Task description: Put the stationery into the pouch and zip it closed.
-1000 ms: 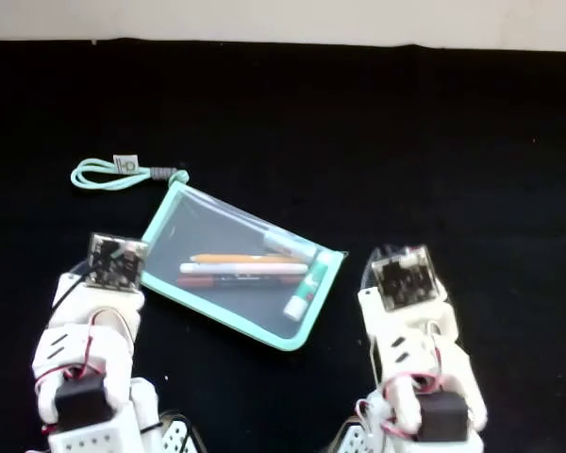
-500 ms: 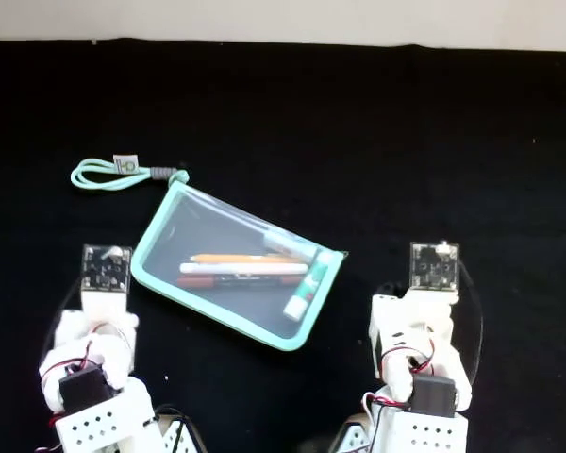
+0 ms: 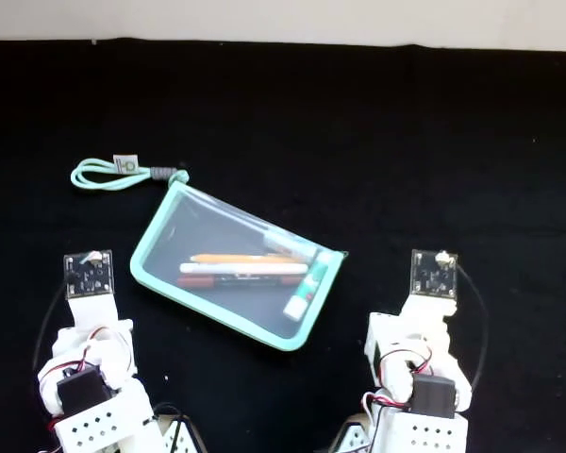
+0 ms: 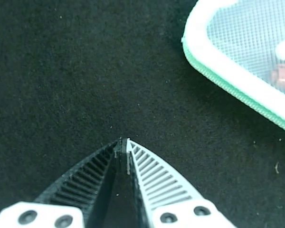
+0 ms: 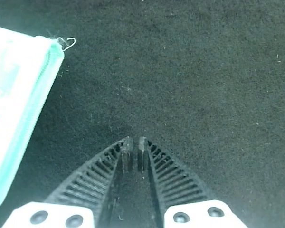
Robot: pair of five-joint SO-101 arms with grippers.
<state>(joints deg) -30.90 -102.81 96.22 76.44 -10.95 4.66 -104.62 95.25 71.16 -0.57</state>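
Observation:
A clear pouch (image 3: 236, 269) with a mint-green border lies on the black table, holding several pens and a small tube. Its zip looks shut. The left arm (image 3: 87, 276) is drawn back at the front left, beside the pouch's near-left edge (image 4: 237, 90). My left gripper (image 4: 123, 142) is shut and holds nothing. The right arm (image 3: 434, 274) is drawn back at the front right, clear of the pouch corner (image 5: 19, 95). My right gripper (image 5: 134, 142) is shut, with only a sliver between the tips.
A mint wrist cord (image 3: 123, 175) trails from the pouch's far-left corner. A pale wall strip (image 3: 283, 19) runs along the table's far edge. Black table surface (image 3: 406, 142) stretches beyond and to the right of the pouch.
Both arms have pulled back toward the table's front edge, away from the pouch. The pouch has stayed in place.

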